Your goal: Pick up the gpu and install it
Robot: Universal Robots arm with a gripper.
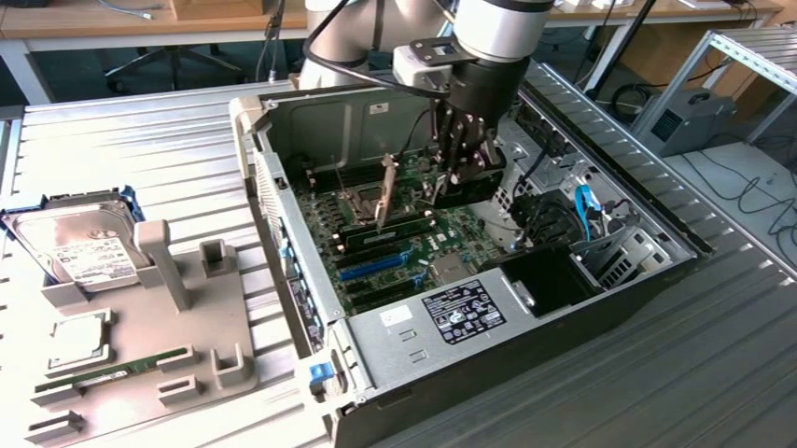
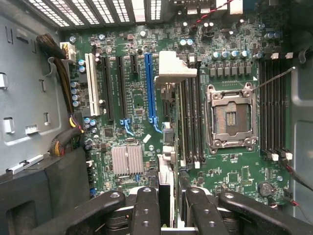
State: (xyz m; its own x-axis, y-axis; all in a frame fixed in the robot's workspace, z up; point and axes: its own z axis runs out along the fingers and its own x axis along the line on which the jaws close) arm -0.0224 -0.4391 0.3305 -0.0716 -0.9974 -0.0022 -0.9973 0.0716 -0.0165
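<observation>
Gpu (image 1: 439, 182) upright on edge; above motherboard slots

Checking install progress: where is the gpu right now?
In the exterior view the gpu hangs edge-on in the gripper, inside the open computer case, just above the motherboard.

Open case (image 1: 268, 131) lies on side, access from above only; side walls ring motherboard (image 1: 412, 247). Gripper (image 1: 439, 191) inside case, clamped on gpu (image 1: 388, 191), card edge-on above slots. In wrist view, gpu (image 2: 166, 142) hangs between blue slot (image 2: 150, 88) and memory slots (image 2: 191, 122); little side room. CPU socket (image 2: 230, 117) with lever beyond them. Cable bundle (image 2: 61, 78) along case wall. Drive cage (image 1: 554, 280) and blue cable (image 1: 583, 207) crowd the exterior view's right. Heatsink (image 2: 127, 160) low, near blue slot.
</observation>
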